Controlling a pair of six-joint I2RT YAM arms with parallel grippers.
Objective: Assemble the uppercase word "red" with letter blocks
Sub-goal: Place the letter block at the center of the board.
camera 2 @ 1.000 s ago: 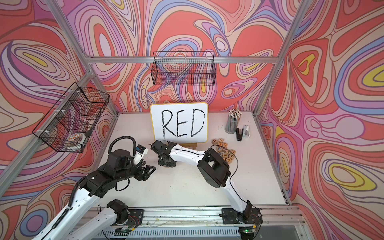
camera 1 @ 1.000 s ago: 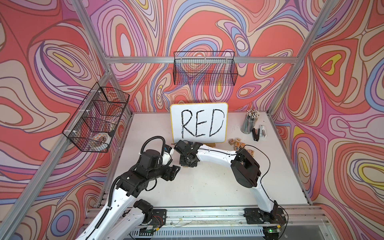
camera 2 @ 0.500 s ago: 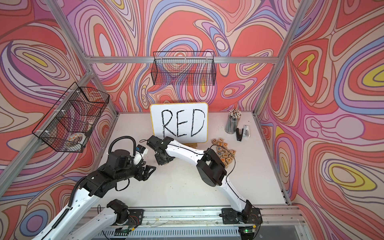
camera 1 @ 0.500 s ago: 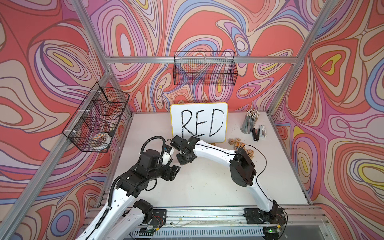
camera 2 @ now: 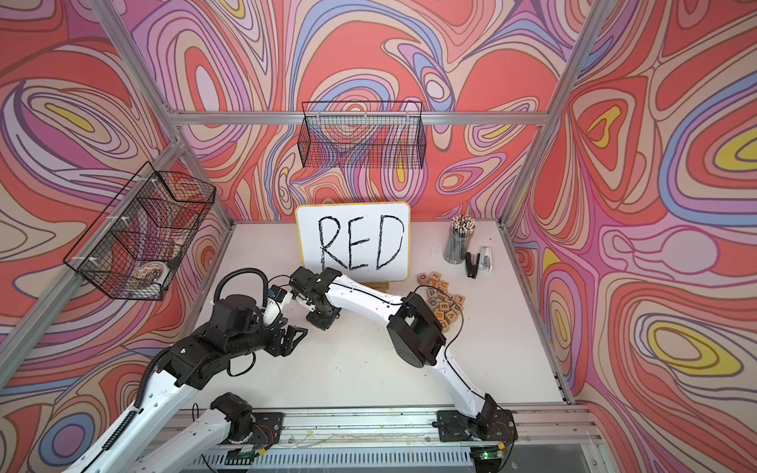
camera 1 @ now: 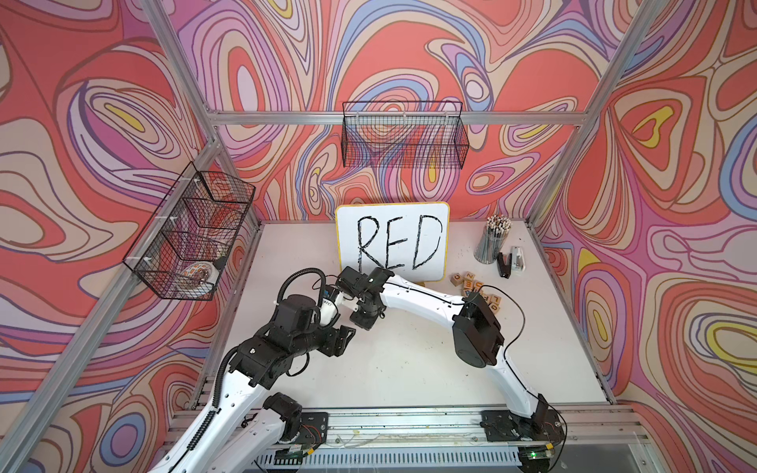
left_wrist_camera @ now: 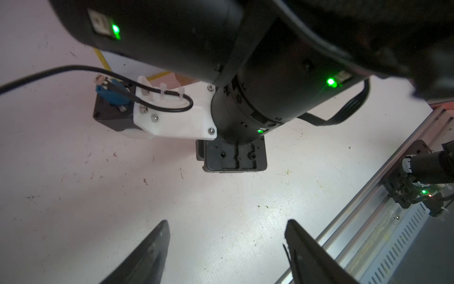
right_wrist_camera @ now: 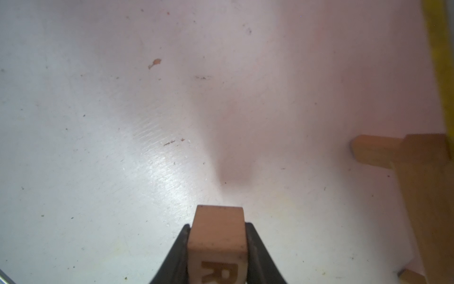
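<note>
As the right wrist view shows, the right gripper point(right_wrist_camera: 217, 227) is clamped on the R block point(right_wrist_camera: 217, 248). This light-wood cube is pinched by two opposite sides between the black fingers point(right_wrist_camera: 256, 250). An orange-brown R is printed on the face turned to the camera and is cut off by the frame edge. A soft shadow is cast on the white table point(right_wrist_camera: 98, 123) beyond the block; whether the cube touches the surface cannot be told. The wooden stand point(right_wrist_camera: 422, 184) of the whiteboard is seen off to one side, apart from the block.

In both top views the right gripper point(camera 1: 362, 321) point(camera 2: 321, 321) is found pointing down. It is placed in front of the lower left corner of the whiteboard point(camera 1: 393, 241) point(camera 2: 352, 237), on which "RED" is handwritten in black. The held block is hidden there by the gripper.

The left gripper point(left_wrist_camera: 227, 228) is noted spread apart in the left wrist view. Bare table is seen between its fingers point(left_wrist_camera: 154, 248) and nothing is held. In both top views the left gripper point(camera 1: 346, 333) point(camera 2: 297, 331) is placed near the right gripper, a little closer to the robot base and not touching it.

The other letter blocks point(camera 1: 477, 290) point(camera 2: 442, 301) are heaped on the table to the right of the whiteboard, partly covered by the right arm's elbow. A pencil cup point(camera 1: 491, 241) and a stapler point(camera 1: 504, 264) are recorded at the back right.
</note>
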